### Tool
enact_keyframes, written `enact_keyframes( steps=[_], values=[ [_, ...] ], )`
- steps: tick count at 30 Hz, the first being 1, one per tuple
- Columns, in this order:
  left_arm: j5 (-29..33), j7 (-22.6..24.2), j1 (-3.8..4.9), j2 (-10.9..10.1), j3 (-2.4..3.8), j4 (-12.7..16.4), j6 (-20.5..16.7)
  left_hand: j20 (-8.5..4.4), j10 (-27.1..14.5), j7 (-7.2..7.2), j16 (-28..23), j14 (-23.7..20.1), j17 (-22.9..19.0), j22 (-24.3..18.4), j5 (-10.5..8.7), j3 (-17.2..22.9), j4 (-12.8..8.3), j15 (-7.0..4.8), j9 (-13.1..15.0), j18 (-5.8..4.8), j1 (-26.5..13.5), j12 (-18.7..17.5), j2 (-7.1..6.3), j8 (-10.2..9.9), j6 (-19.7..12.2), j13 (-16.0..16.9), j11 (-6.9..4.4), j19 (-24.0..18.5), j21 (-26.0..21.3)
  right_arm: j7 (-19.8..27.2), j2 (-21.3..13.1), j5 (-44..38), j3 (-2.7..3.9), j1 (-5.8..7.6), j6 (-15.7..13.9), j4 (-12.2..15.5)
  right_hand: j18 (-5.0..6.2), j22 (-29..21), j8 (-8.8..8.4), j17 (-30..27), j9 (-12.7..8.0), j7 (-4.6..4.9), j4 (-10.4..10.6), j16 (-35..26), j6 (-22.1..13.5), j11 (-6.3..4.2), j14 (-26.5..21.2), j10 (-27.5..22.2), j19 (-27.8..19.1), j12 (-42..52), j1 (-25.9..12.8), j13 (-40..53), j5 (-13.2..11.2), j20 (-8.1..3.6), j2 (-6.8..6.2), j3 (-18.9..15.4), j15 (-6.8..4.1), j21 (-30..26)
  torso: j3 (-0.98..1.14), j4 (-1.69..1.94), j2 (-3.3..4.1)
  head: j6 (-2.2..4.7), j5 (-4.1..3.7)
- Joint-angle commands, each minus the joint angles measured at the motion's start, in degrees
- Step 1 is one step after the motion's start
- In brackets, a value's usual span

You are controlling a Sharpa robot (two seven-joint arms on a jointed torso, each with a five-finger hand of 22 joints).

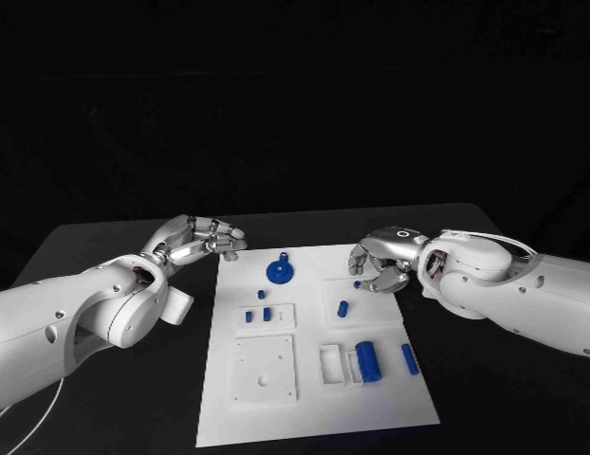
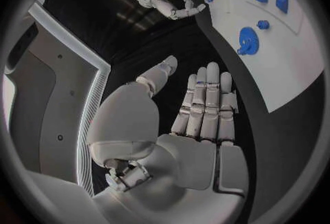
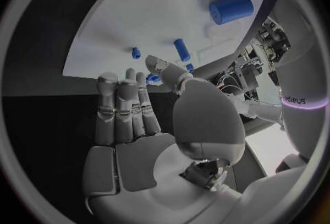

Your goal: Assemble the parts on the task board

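Both hands hover empty at the task board's (image 1: 316, 379) far corners.
Head view: left hand (image 1: 202, 238), right hand (image 1: 381, 261); beside it a small part (image 1: 343, 308) lies lengthwise toward the robot. Wrist views: both hands' fingers extended, holding nothing.

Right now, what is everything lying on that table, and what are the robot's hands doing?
Table: one, black, under everything.
Task board: one, white plate, middle of the table.
Gear: one, blue, far end of the board.
Large cylinder: one, blue, lying near the board's right side.
Small parts: several, blue, scattered over the board; some stand in a raised panel.
Square plate: one, white, on the board's near left.
Left hand: silver, beside the board's far left corner, fingers apart, holding nothing.
Right hand: silver, over the board's far right edge, holding nothing.
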Motion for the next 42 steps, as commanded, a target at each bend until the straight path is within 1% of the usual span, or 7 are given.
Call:
enact_keyframes(
  steps=[1,17,21,24,28,35,42],
  values=[
    [1.27,1.27,0.04,0.09,0.05,0.07,0.66,0.18,-0.20,0.11,-0.34,-0.15,0.14,0.12,0.22,0.10,-0.06,0.13,-0.08,-0.14,0.22,-0.20,0.60,0.29,-0.36,-0.07,-0.09,-0.25,-0.31,-1.23,0.41,-3.11,-0.06,-0.47,0.33,-0.25,2.72,0.08,-0.10,-0.19,-0.12,0.19,0.71,0.44,0.27,0.27,0.21,0.98,0.46,-0.67,0.28,-0.37,-0.43,0.06,-0.79,0.47,0.08,-0.28,0.02,0.04,0.03,-0.09,0.03],
    [1.29,0.74,0.04,-0.12,0.04,-0.04,0.60,0.27,-0.22,0.32,-0.73,-0.03,0.79,0.37,0.24,0.04,0.26,0.17,-0.22,0.00,0.06,-0.37,0.61,0.17,-0.87,-0.11,-0.05,-0.23,-0.37,-2.58,1.91,-6.33,-0.30,-1.47,-0.48,-1.73,2.72,0.34,0.03,-0.76,-0.23,-0.08,3.29,0.96,1.06,-0.07,0.41,3.02,1.05,-1.97,0.66,-1.16,-1.62,0.03,-1.37,2.84,-0.25,-0.38,0.00,0.07,0.05,-0.47,0.14],
    [1.31,0.38,0.04,-0.16,0.03,-0.05,1.25,0.29,-0.23,0.36,-0.82,-0.01,0.95,0.43,0.22,0.00,0.35,0.18,-0.25,0.02,-0.02,-0.40,0.59,0.15,-0.98,-0.11,-0.05,-0.23,-0.39,-2.58,2.17,-6.36,-0.37,-1.50,0.47,-2.28,2.72,0.44,0.01,-0.95,-0.29,-0.13,4.19,1.10,1.24,-0.12,0.43,3.46,1.18,-2.38,0.88,-1.35,-2.48,0.00,-1.62,3.96,-0.29,-0.44,0.00,0.03,0.00,-0.52,0.18],
    [1.32,0.10,0.04,-0.22,0.02,-0.04,1.45,0.31,-0.27,0.41,-0.95,-0.05,1.09,0.48,0.20,-0.05,0.43,0.20,-0.29,0.03,-0.10,-0.46,0.53,0.13,-1.11,-0.13,-0.03,-0.27,-0.44,-2.56,2.19,-6.32,-1.02,-1.50,1.04,-2.35,2.72,0.50,0.07,-1.04,-0.30,-0.21,4.63,1.17,1.45,-0.19,0.42,3.84,1.20,-2.50,0.94,-1.40,-2.98,0.00,-1.52,4.53,-0.36,-0.48,-0.01,0.01,0.00,-0.55,0.24],
    [1.32,0.05,0.04,-0.25,0.02,-0.14,1.36,0.32,-0.30,0.42,-1.05,-0.09,1.20,0.52,0.18,-0.04,0.45,0.21,-0.30,0.04,-0.08,-0.50,0.51,0.13,-1.17,-0.14,-0.01,-0.31,-0.47,-2.53,2.49,-6.65,-1.48,-1.62,1.49,-2.54,2.72,0.69,0.35,-1.18,-0.26,-0.52,5.07,1.35,2.22,-0.46,0.37,4.86,1.23,-2.51,1.50,-1.35,-4.49,-0.06,-1.39,5.94,-0.61,-0.48,0.00,0.01,0.01,-0.63,0.23],
    [1.32,-0.02,0.04,-0.27,0.02,-0.07,1.54,0.33,-0.31,0.43,-1.16,-0.11,1.34,0.56,0.18,-0.02,0.44,0.23,-0.31,0.06,-0.01,-0.54,0.49,0.14,-1.21,-0.15,-0.01,-0.35,-0.51,-3.27,2.61,-8.18,-1.58,-1.90,1.51,-2.58,2.72,1.00,0.82,-1.50,-0.21,-1.11,5.60,1.54,3.71,-0.99,0.30,6.65,1.21,-2.48,2.35,-1.00,-7.12,-0.06,-0.92,9.17,-1.12,-0.47,0.03,0.03,0.03,-0.73,0.20],
    [1.32,-0.16,0.04,-0.23,0.02,-0.11,1.62,0.36,-0.36,0.46,-1.32,-0.14,1.54,0.63,0.16,-0.02,0.44,0.25,-0.34,0.07,0.05,-0.61,0.45,0.15,-1.31,-0.17,0.02,-0.40,-0.57,-4.32,2.87,-9.84,-1.60,-2.06,0.80,-2.49,2.72,1.09,1.04,-1.64,-0.19,-1.37,5.56,1.63,4.40,-1.23,0.33,7.39,1.27,-2.47,2.69,-0.79,-7.44,-0.10,-0.47,10.43,-1.35,-0.45,0.01,0.01,0.03,-0.81,0.11]
  ],
)
